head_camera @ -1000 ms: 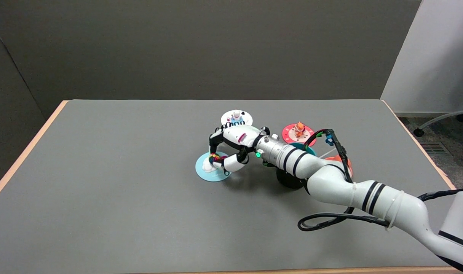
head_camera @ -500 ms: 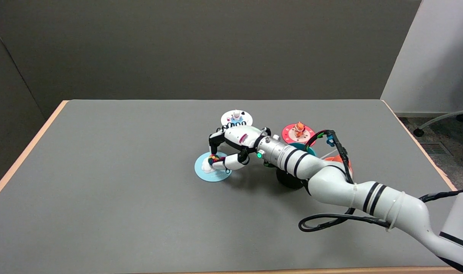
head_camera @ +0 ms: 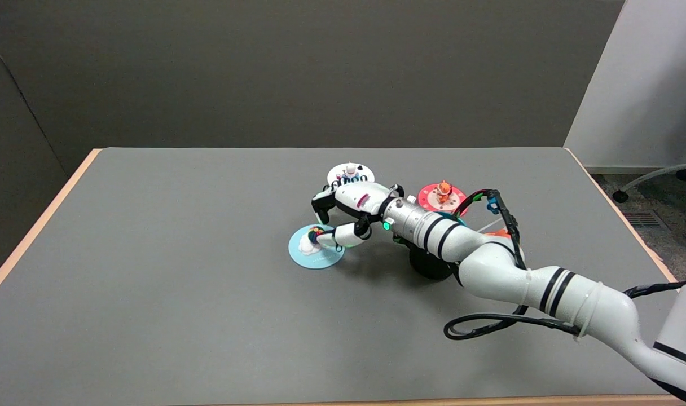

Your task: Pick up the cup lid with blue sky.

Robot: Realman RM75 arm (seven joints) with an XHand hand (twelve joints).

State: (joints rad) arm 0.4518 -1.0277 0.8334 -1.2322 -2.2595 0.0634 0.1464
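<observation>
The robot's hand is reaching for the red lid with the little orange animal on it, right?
Not quite. The head view shows the right hand reaching down to the blue lid with the white cloud on it. The red lid with the orange animal sits untouched behind the arm.

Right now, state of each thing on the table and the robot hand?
Light-blue round cup lid with white cloud and rainbow knob: flat on the table, not lifted.
Right robot hand: over the blue lid, one finger at its knob; grip cannot be told.
White round cup lid: flat, untouched.
Red round cup lid with orange figure: flat, untouched.
Black round object: mostly hidden under the arm.
</observation>
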